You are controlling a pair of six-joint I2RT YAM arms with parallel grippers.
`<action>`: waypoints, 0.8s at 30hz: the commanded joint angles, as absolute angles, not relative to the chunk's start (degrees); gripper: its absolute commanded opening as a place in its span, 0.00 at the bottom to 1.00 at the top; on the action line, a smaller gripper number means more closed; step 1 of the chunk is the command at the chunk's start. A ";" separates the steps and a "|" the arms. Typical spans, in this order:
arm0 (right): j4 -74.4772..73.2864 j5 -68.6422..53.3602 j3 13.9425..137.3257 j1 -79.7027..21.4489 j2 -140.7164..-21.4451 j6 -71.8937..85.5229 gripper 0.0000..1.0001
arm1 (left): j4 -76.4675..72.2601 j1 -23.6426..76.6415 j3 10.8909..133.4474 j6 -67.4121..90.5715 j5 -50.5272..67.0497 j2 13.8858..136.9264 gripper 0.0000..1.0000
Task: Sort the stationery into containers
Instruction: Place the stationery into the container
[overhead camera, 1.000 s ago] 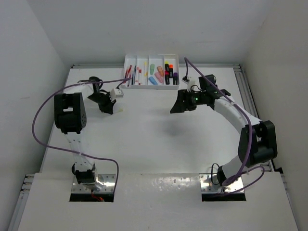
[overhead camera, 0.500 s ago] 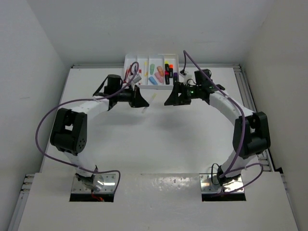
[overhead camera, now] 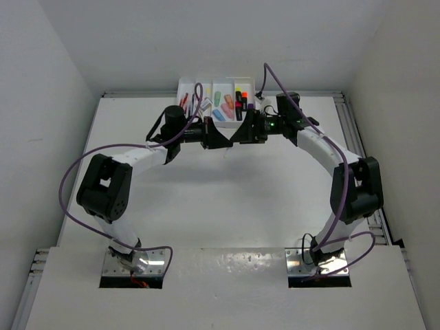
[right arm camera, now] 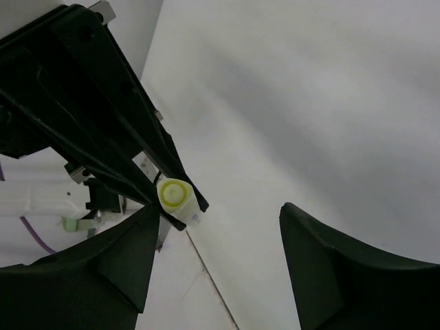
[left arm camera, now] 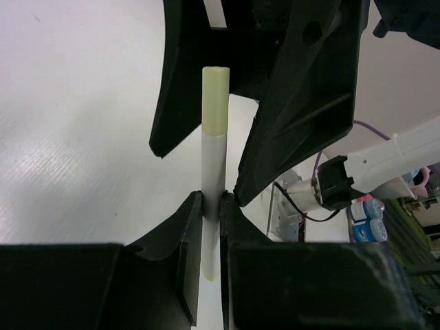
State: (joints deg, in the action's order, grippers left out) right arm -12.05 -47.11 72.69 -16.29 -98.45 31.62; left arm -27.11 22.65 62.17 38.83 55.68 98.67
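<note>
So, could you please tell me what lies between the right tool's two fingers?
The white pen with the yellow cap, clamped in the left tool, pokes up between them, as the left wrist view shows.

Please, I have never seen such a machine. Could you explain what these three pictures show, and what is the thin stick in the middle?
These are two robot arms bolted to a white table. One picture looks down from above; the other two come from wrist cameras. At the far edge a white divided tray holds highlighters and thin pens. The stick is a white pen with a yellow-green cap. The left gripper is shut on it; the right gripper is open, jaws either side of the cap.
</note>
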 commanded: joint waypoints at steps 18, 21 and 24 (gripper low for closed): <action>-3.51 -50.10 72.51 -14.77 -97.73 39.02 0.49 | -30.94 21.89 61.96 41.22 54.50 97.91 0.00; -4.92 -49.22 72.95 -13.98 -98.00 38.59 0.68 | -31.03 19.96 63.63 42.19 53.53 99.14 0.00; -6.06 -48.43 73.13 -13.10 -97.74 37.97 0.73 | -25.53 17.41 67.84 39.48 50.37 100.54 0.00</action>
State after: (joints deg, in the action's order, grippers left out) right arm -6.50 -49.30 72.55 -14.00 -98.87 38.59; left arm -28.10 19.44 62.85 41.63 53.28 99.74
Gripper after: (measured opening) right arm 0.724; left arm 0.167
